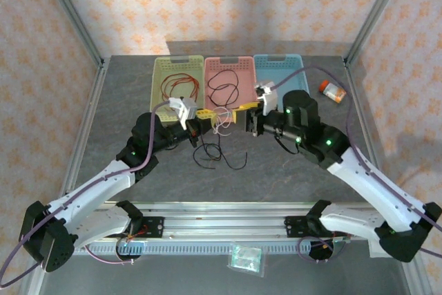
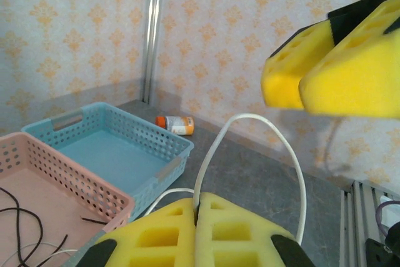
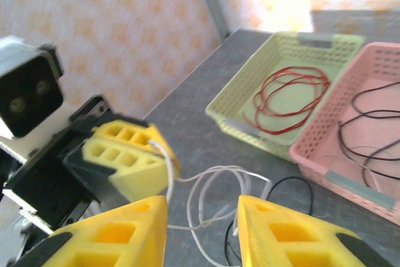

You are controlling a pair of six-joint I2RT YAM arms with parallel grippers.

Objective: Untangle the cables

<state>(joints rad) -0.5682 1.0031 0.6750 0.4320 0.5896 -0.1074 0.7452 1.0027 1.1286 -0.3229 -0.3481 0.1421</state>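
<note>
White cable (image 2: 250, 115) — mid-table, just near of the pink basket (image 1: 228, 59); left gripper (image 2: 197, 217) is pinching it, right gripper (image 3: 201, 207) is standing spread. Step: freeing it from the black cable (image 1: 207, 159) — next is likely calling for a clean lift.

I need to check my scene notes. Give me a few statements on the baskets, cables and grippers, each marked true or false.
1. The red cable lies in the yellow-green basket. True.
2. The blue basket holds a black cable. False: the black cable lies in the pink basket.
3. The left gripper is shut on the white cable. True.
4. The right gripper is clamped shut. False: its jaws stand apart.
5. The orange bottle sits in the pink basket. False: it lies on the table, right of the blue basket.
</note>
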